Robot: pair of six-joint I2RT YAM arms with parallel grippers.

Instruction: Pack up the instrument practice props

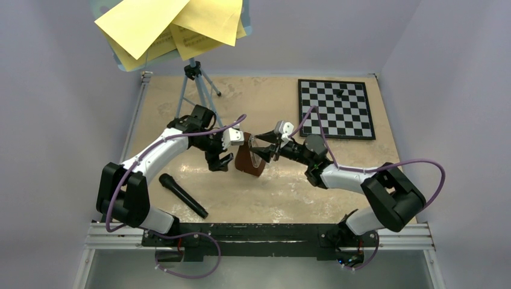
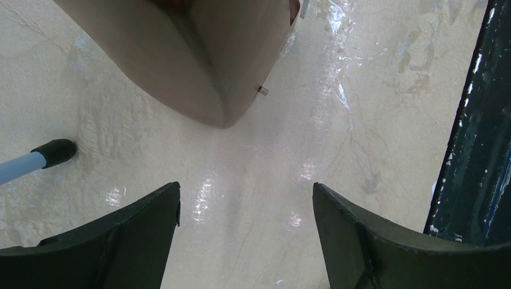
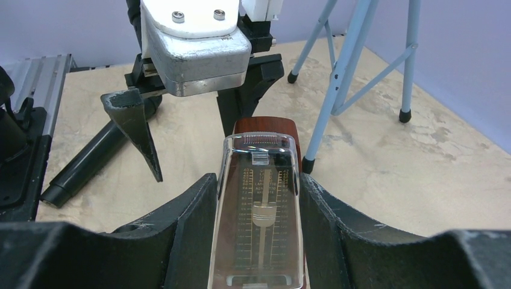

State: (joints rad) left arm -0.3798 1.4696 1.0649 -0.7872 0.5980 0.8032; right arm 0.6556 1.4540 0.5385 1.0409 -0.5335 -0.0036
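1. Left side. The music stand stands at 11 o'clock on the counter, with the sheet-music pages lying on its tray. Neither is packed yet. A black microphone lies at 8 o'clock from the counter's centre. Plan no path through either of them.

2. Left gripper. The left gripper hangs released, fingers spread, just beside the metronome at its 9 o'clock and not touching it. Its wrist view shows the metronome's lower corner ahead of the open fingers and one tripod foot off to the left. Its likely role is to steady the metronome. Close it only once both fingers straddle the wooden body, low down.

3. Metronome. It sits at the counter's centre and leans in the top view. You cannot tell whether its base rests fully on the counter.

4. Right gripper. The right gripper is clenched on the metronome, one finger against each side of the clear front cover. The body tapers upward, so a high grip will probably slip. Lift slowly and straight, and bring the case upright before you carry it. Do not press on the cover.

5. Right side. The chessboard at 1 o'clock is not part of this job. Swing the load wide of it.
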